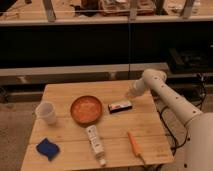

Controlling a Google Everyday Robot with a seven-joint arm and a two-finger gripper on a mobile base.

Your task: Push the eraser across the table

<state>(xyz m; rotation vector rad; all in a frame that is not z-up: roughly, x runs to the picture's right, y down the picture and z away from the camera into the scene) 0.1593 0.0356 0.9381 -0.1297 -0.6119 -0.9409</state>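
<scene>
The eraser (120,106), a small dark block with a white label, lies on the light wooden table (65,91) just right of the brown bowl. My gripper (131,93) is at the end of the white arm, low over the table just up and to the right of the eraser, close to its right end.
A brown bowl (86,109) sits mid-table. A white cup (46,112) stands at the left. A blue cloth (47,148) lies front left. A white tube (95,143) and an orange carrot-shaped thing (134,142) lie near the front edge. Dark shelving stands behind the table.
</scene>
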